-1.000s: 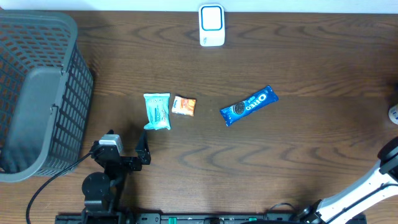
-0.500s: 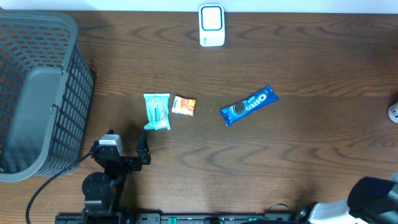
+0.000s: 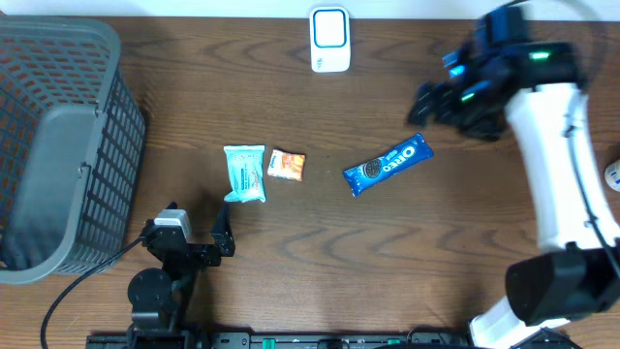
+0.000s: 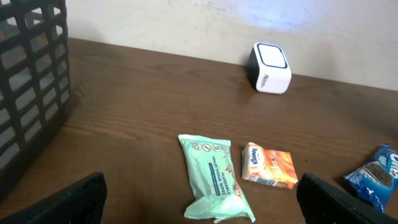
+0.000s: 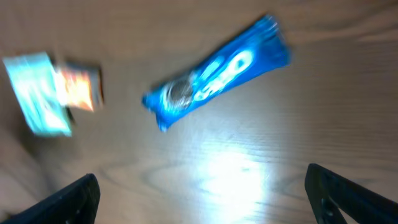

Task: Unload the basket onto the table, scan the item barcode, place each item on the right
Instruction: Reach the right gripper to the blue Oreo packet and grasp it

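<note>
Three items lie mid-table: a blue Oreo packet [image 3: 387,166], a small orange packet [image 3: 286,165] and a pale green wipes packet [image 3: 244,173]. The white barcode scanner [image 3: 329,39] stands at the far edge. My right gripper [image 3: 433,102] hovers open just beyond the Oreo packet [image 5: 214,71], which shows blurred ahead of its jaws, nothing between them [image 5: 200,186]. My left gripper [image 3: 225,233] rests open near the front edge. In its view [image 4: 200,193] the wipes packet [image 4: 214,180] lies just ahead, with the orange packet [image 4: 268,165] and the scanner [image 4: 270,68] farther on.
A large dark grey mesh basket [image 3: 58,145] fills the left end of the table, its wall showing at the left of the left wrist view [image 4: 28,81]. A small white round object [image 3: 613,175] sits at the right edge.
My right arm has swung from the front right corner up and over to the far right, beyond the Oreo packet. The left arm and the items have not moved.
</note>
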Controlling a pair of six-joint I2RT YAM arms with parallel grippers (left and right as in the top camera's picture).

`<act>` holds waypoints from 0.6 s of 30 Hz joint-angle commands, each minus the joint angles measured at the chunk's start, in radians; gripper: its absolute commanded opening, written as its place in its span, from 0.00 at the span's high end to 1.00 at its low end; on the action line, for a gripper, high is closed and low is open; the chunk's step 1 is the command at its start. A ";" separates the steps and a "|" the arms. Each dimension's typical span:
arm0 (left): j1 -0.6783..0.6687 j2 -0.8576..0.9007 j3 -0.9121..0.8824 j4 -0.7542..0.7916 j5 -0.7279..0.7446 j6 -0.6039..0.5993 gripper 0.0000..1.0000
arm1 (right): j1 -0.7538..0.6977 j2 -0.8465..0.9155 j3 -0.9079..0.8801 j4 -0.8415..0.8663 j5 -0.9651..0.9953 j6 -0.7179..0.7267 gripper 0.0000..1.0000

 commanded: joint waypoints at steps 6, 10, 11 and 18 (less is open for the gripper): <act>0.003 -0.004 -0.014 -0.028 0.016 0.019 0.02 | 0.199 0.078 -0.260 0.138 0.043 -0.083 0.01; 0.003 -0.004 -0.014 -0.028 0.016 0.019 0.02 | 0.209 0.084 -0.280 0.172 0.042 0.175 0.01; 0.003 -0.004 -0.014 -0.028 0.016 0.019 0.02 | 0.206 0.084 -0.280 0.179 0.042 0.263 0.01; 0.003 -0.004 -0.014 -0.028 0.016 0.019 0.02 | 0.194 0.087 -0.314 0.340 0.045 0.639 0.01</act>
